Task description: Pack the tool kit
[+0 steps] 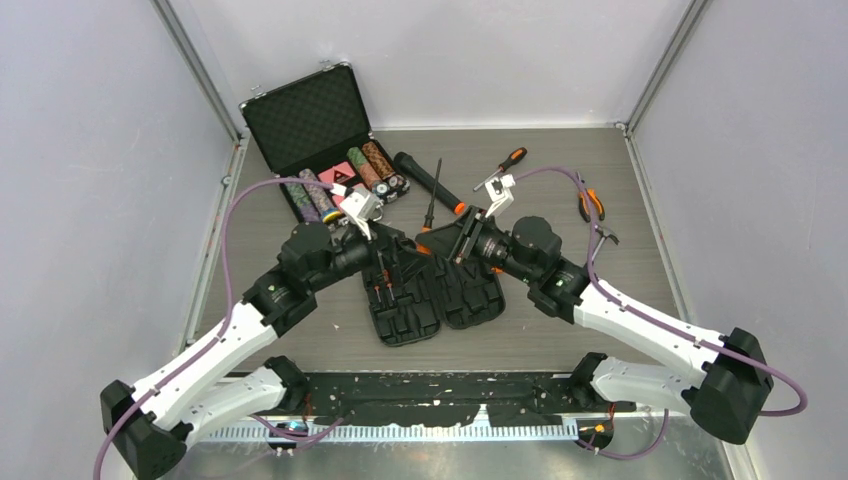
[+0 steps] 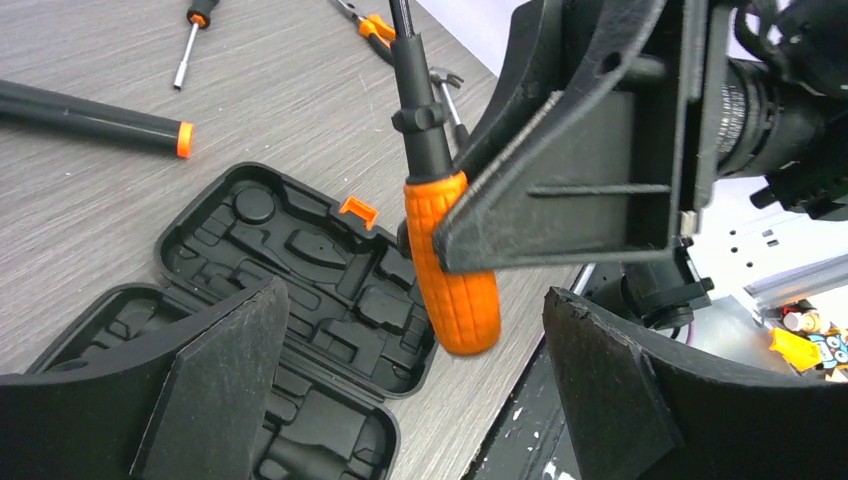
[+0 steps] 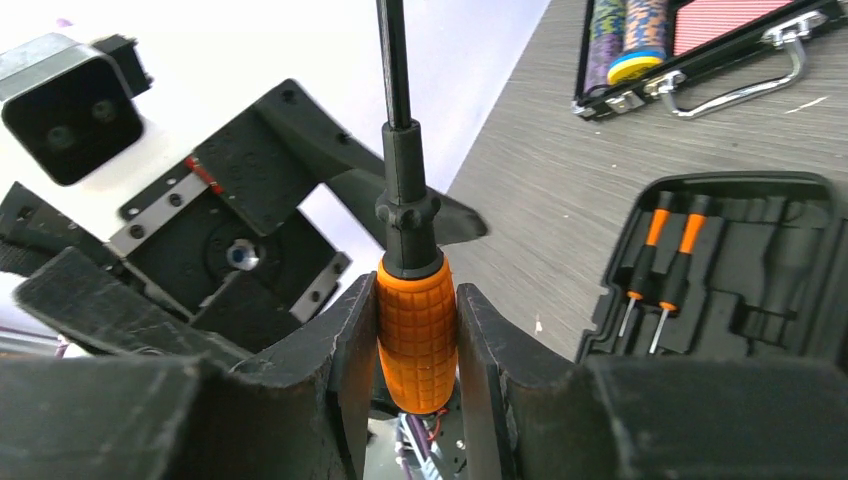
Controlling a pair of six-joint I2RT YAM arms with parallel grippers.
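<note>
– What's the right gripper (image 3: 415, 335) got?
– It's clenched on a screwdriver (image 3: 414, 345). Both fingers (image 3: 345, 350) press the orange handle, and the black shaft sticks out past the tips.
– And the left gripper (image 2: 412, 305)?
– It faces the other one with its jaws spread wide and nothing in them. The orange handle hangs just in front of the gap.
– Where's the tool case (image 1: 430, 295)?
– Lying flat and open on the table (image 1: 560, 340), right under both grippers, with its orange latch (image 2: 358, 211) at the edge. Two small drivers (image 3: 655, 255) sit in slots in one half.
– Farther out?
– Past the tips there's a black flashlight (image 2: 90, 118) with an orange end and a loose screwdriver (image 2: 203, 10). Pliers (image 1: 590, 203) lie out on the right gripper's far side, and the poker chip case (image 1: 310, 125) stands open beyond the left one
</note>
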